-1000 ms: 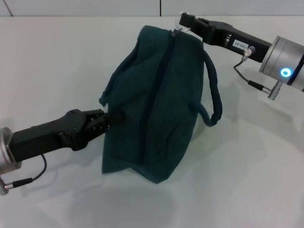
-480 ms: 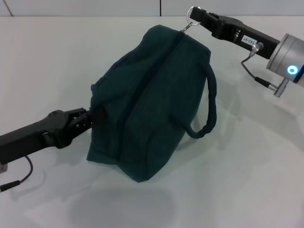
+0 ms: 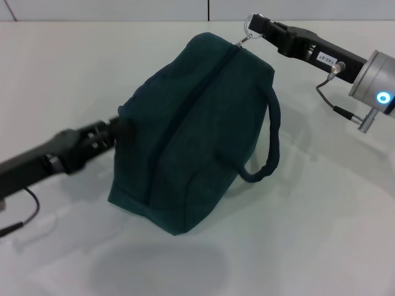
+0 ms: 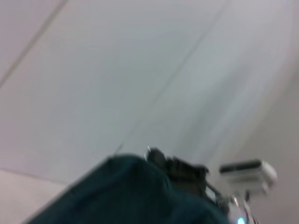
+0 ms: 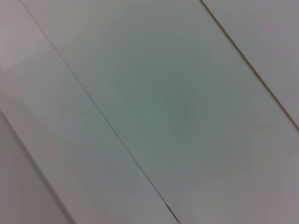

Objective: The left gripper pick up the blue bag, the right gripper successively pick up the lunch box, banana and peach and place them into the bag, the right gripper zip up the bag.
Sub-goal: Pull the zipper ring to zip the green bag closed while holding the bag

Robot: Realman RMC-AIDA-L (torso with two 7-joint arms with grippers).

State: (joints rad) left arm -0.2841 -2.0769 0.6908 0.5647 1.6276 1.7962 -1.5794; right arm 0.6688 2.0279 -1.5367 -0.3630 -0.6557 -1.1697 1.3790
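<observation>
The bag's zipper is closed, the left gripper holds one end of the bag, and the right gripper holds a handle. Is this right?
Not quite. In the head view the right gripper holds the zipper's ring pull, not a handle. The blue bag is zipped, with the left gripper letting go of its end.

blue bag (image 3: 191,129) tilted further, left gripper (image 3: 117,129) raised

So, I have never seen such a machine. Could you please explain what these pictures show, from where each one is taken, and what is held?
This is a robot with two black arms. The wide picture comes from a camera on its head, looking down at a white table. The left gripper is letting go of one end of the blue bag. The right gripper holds the zipper's ring pull at the other end. The zipper looks closed. One handle hangs loose. The other two pictures come from wrist cameras; the left one shows the bag's top and the far gripper, the right one only pale panels.
</observation>
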